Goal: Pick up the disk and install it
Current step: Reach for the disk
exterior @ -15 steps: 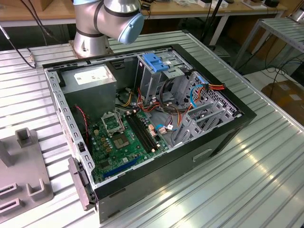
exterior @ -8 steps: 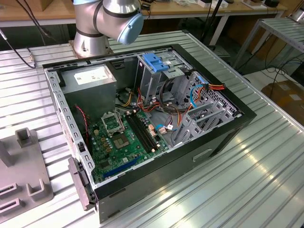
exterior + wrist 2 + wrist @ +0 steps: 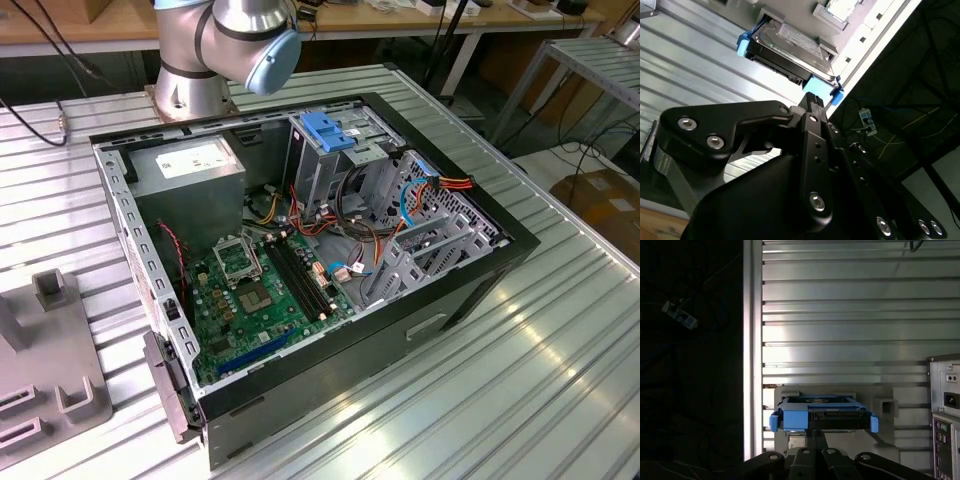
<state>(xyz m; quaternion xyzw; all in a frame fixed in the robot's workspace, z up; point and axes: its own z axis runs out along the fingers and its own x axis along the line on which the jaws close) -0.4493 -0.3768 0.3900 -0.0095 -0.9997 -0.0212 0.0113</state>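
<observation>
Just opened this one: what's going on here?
The arm's gripper is above the disk, in line with one of its blue rails, in both wrist views. The disk sits at a grey holder on the slatted table, outside the computer case. It is not gripped or lifted. The case lies open on the table, and the disk is not yet installed.

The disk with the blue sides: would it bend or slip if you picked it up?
The disk would probably be stiff; it looks like a flat metal box. Being mostly metal, it is likely heavy for its size. Its shiny top may be slippery, so the blue rails seem easier to hold.
</observation>
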